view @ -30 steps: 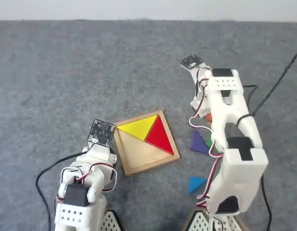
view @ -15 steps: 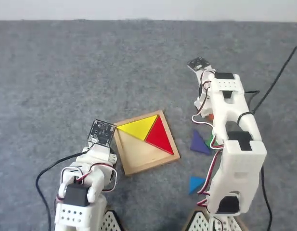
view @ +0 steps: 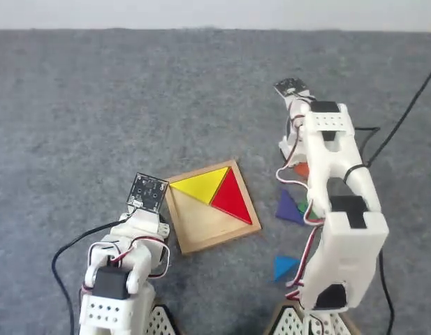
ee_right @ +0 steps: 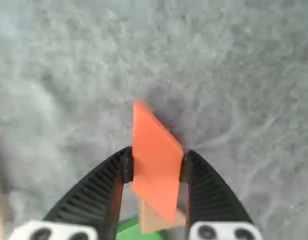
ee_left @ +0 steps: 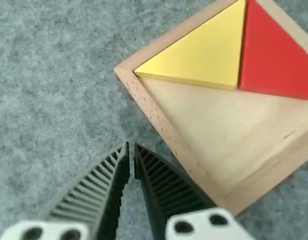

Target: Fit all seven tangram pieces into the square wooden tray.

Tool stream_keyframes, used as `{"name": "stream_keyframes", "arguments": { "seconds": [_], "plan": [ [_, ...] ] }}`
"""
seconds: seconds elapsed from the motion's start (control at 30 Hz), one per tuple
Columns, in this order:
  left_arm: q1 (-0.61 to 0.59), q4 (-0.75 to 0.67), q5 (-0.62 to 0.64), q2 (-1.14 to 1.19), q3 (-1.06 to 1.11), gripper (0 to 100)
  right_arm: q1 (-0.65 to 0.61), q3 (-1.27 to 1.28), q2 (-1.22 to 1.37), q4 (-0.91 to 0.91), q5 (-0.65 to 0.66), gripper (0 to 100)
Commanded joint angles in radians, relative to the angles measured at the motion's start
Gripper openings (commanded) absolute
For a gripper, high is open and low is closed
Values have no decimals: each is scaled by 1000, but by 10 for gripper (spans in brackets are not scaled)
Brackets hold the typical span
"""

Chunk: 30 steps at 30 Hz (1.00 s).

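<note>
The square wooden tray [view: 189, 240] [ee_left: 173, 145] lies between the arms and holds a yellow triangle [view: 198, 185] [ee_left: 203, 60] and a red triangle [view: 231, 195] [ee_left: 276, 57]. My left gripper [ee_left: 131, 148] is shut with nothing in it, just off the tray's near corner. My right gripper [ee_right: 154, 162] is shut on an orange parallelogram [ee_right: 154, 161], held flat above the carpet; a sliver of that orange parallelogram [view: 301, 169] peeks out beside the right arm. A purple triangle [view: 288, 207] and a blue triangle [view: 284, 266] lie on the carpet right of the tray. A green piece [ee_right: 139, 231] shows under the right gripper.
Grey carpet covers the whole table. The right arm's body [view: 337, 209] stands over the loose pieces right of the tray and hides part of them. A black cable [view: 404, 115] runs off to the far right. The carpet behind and left of the tray is open.
The right arm's wrist shifted slightly, first to the right, then away a little. The left arm and the tray have not moved.
</note>
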Motion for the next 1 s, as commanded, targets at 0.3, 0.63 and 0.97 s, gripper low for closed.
{"name": "stream_keyframes", "arguments": {
  "seconds": [0.3,0.63,0.97],
  "plan": [
    [-6,5,-2,-18,-10,19,-361,-18,-251,173,-216,79],
    [-6,5,-2,-18,-10,19,-673,31,-249,73,-354,79],
    [-6,5,-2,-18,-10,19,-737,46,-248,13,-463,79]
  ]
}}
